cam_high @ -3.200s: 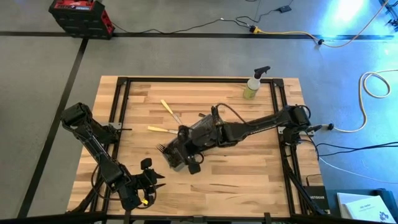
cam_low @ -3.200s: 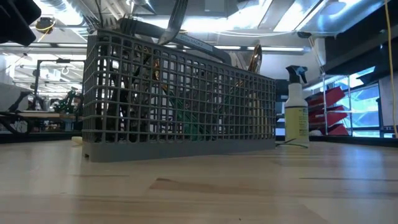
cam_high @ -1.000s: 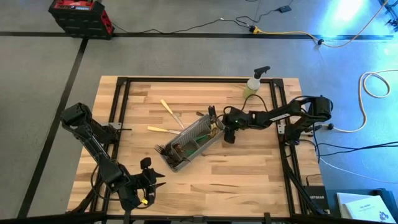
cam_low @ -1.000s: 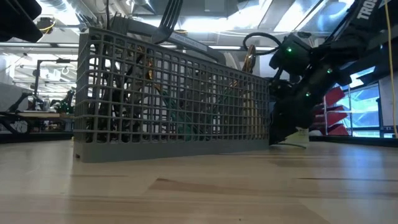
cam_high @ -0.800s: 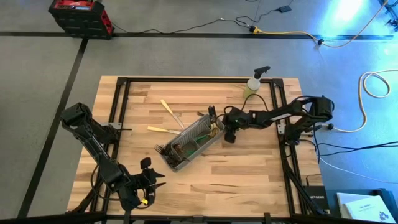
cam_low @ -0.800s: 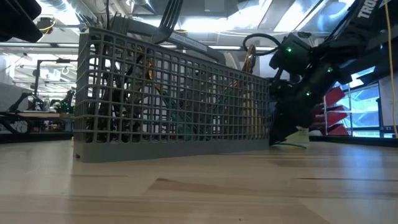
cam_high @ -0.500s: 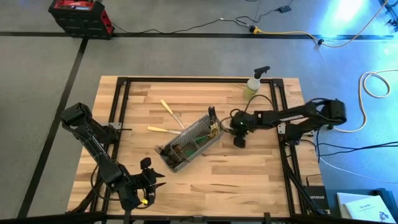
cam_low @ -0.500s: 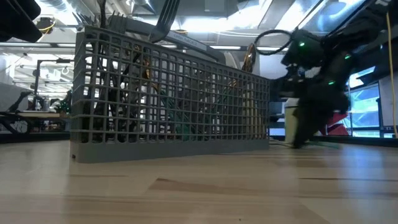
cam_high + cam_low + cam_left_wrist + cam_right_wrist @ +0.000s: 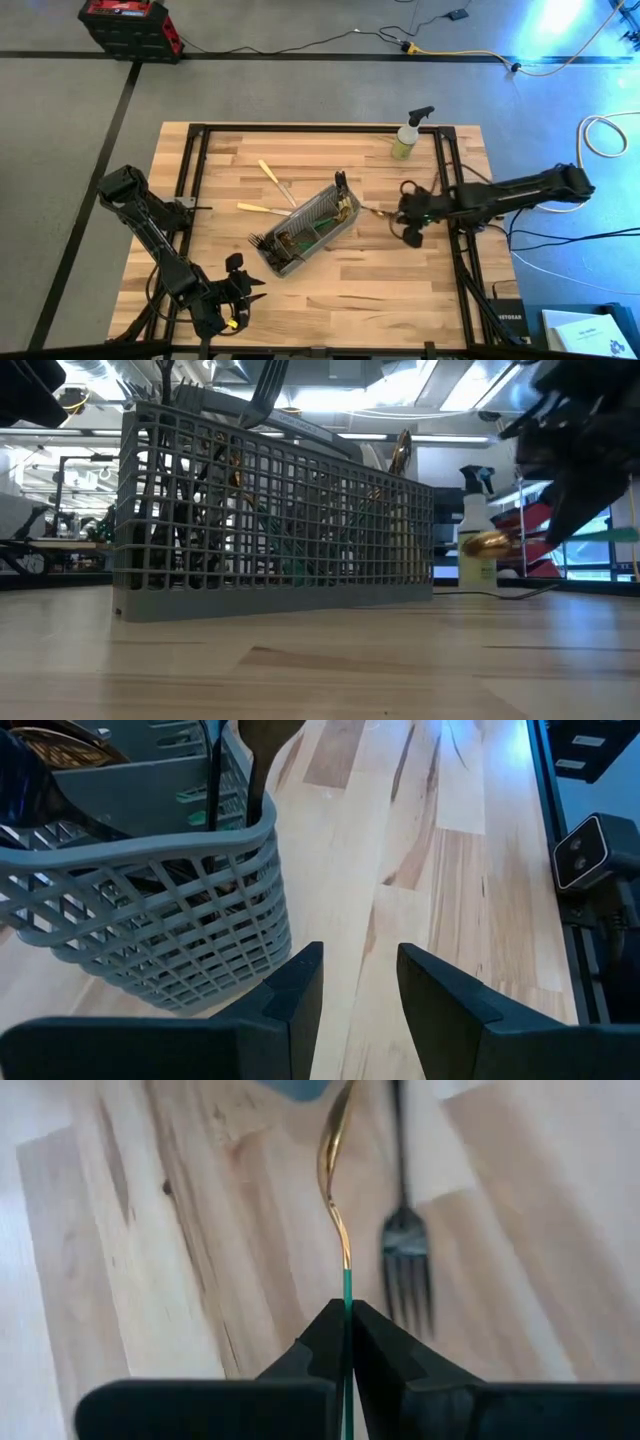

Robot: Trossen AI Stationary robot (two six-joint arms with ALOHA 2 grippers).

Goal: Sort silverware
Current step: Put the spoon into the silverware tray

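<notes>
The grey mesh caddy [image 9: 305, 228] stands mid-table with silverware upright in its compartments [image 9: 275, 510]. To its right my right gripper [image 9: 407, 220] is shut on a green-handled piece with a gold head [image 9: 373, 210], held above the wood. Two cream-handled pieces [image 9: 272, 180] [image 9: 255, 208] lie flat on the table beyond the caddy's left side. My left gripper [image 9: 360, 955] waits open at the near left [image 9: 245, 285], its fingers pointing at the caddy's near end [image 9: 140, 920] with nothing between them. My right gripper pinches the slim green handle [image 9: 347, 1290] between its two fingers. The piece sticks out sideways from the fingertips, at a steep angle to them. It is lifted clear of the table and lies about level, its gold head [image 9: 487, 543] toward the caddy.
A yellow-green spray bottle [image 9: 405, 140] stands at the far right [image 9: 478, 535]. Black frame rails [image 9: 190, 180] run along the table's sides. In the right wrist view a blurred dark fork shape [image 9: 405, 1260] shows on the wood beside the held piece; whether it is a thing or a shadow I cannot tell.
My right gripper has left the caddy's right end and gone toward the table's right edge, rolling a little. The green-handled piece has come out of the caddy with it and now hangs clear of both caddy and table.
</notes>
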